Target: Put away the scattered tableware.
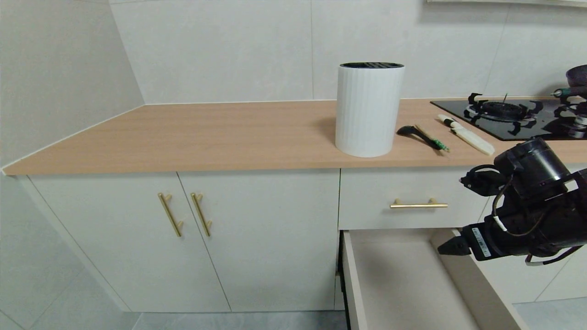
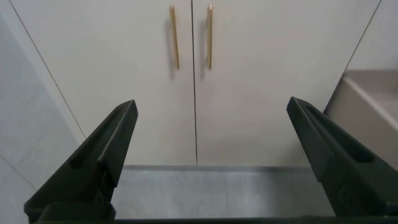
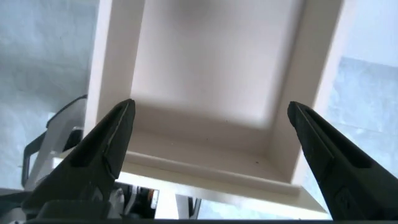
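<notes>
A black spoon point(image 1: 414, 133), a pair of chopsticks point(image 1: 433, 139) and a pale-handled knife point(image 1: 466, 134) lie on the wooden countertop point(image 1: 206, 133), to the right of a tall white ribbed holder point(image 1: 369, 110). Below them a drawer point(image 1: 398, 279) stands pulled out with nothing inside. My right gripper point(image 1: 451, 247) hangs over the drawer's right side, open and holding nothing; the right wrist view looks between its open fingers point(image 3: 211, 107) into the drawer point(image 3: 211, 68). My left gripper point(image 2: 211, 107) is open too, low in front of the cabinet doors point(image 2: 193, 74).
A black gas hob point(image 1: 513, 114) with pan supports sits at the counter's right end, with a dark pot point(image 1: 577, 75) at the edge. A shut drawer with a gold handle point(image 1: 418, 205) is above the open one. Two cabinet doors with gold handles point(image 1: 185, 214) are on the left.
</notes>
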You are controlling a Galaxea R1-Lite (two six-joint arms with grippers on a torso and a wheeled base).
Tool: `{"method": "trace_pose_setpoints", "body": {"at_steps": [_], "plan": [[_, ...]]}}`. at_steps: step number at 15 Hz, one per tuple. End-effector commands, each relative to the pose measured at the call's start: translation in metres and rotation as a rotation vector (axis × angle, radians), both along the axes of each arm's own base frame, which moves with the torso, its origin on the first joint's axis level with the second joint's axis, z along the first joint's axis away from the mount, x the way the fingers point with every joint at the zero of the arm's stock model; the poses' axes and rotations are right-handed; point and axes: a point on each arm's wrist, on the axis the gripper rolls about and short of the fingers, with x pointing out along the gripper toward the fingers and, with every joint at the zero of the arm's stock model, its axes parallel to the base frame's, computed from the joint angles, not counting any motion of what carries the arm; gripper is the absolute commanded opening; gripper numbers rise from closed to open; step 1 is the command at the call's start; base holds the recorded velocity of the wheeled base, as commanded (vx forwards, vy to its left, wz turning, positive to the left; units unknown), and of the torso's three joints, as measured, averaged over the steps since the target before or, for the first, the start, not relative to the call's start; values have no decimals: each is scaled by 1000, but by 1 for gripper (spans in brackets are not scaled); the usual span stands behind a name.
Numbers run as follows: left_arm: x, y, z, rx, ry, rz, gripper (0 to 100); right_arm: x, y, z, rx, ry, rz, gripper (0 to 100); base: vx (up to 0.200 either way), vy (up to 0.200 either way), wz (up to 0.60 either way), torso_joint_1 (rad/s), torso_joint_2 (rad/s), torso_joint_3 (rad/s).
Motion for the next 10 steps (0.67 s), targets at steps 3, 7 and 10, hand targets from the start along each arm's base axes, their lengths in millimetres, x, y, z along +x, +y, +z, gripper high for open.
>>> {"method": "trace_pose_setpoints", "body": {"at_steps": [3, 7, 10], "plan": [[0, 0, 0, 0, 0, 2, 100, 2, 0, -2, 1, -7, -2, 100, 0, 0, 0, 177, -476, -287], [0, 0, 0, 0, 0, 2, 100, 1, 0, -1, 4, -15, -2, 100, 0, 0, 0, 165, -392, -228], [0, 0, 0, 0, 0, 0, 100, 22, 5, 33, 62, -224, -4, 100, 0, 0, 0, 29, -67, -44]]}}
